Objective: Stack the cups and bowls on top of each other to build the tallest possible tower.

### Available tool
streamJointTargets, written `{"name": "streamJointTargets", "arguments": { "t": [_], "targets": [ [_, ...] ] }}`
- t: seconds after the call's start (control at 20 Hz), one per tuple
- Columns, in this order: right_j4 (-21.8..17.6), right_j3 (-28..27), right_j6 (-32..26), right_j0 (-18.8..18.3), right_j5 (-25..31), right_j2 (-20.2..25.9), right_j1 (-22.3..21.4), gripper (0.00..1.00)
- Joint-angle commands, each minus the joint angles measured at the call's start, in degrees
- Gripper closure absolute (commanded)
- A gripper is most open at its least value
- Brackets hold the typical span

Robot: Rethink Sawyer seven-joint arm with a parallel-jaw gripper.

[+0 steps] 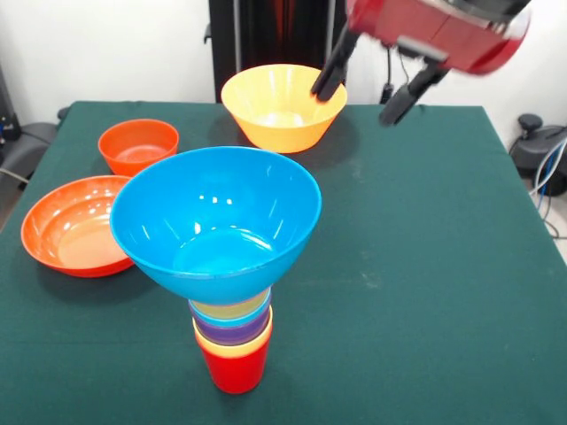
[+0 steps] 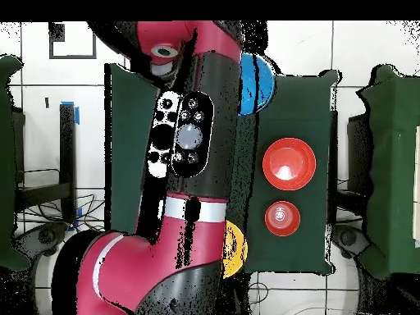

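Large glossy blue plastic bowl [image 1: 215,221] sits atop the tower of nested tapered plastic cups [image 1: 233,341], red cup [image 1: 236,370] at base. Black-fingered gripper [image 1: 369,86] hangs spread open and empty beside the large yellow-orange plastic bowl [image 1: 282,108]; nothing held.

Glossy smooth plastic is seen on the bowls [image 1: 215,221] and cups [image 1: 235,354], matt cloth on the table [image 1: 425,266].

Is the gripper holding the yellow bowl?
No. The gripper hangs open above the yellow bowl's right rim, its fingers spread and holding nothing.

Bare table [image 1: 416,266] right of tower [image 1: 226,266]
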Motion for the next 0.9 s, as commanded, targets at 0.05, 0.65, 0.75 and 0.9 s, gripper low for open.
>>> {"name": "streamJointTargets", "arguments": {
  "t": [0.05,0.65,0.75,0.9],
  "targets": [
    [-0.08,0.98,-3.85,-0.03,6.54,1.24,-0.82,0.0],
    [-6.1,44.36,-10.93,1.24,-10.88,4.95,-26.15,0.0],
    [-6.65,46.97,-11.66,0.24,-12.41,5.09,-27.82,0.0],
    [-7.6,52.57,-12.69,-0.73,-15.94,5.26,-31.28,0.0]
  ]
}}
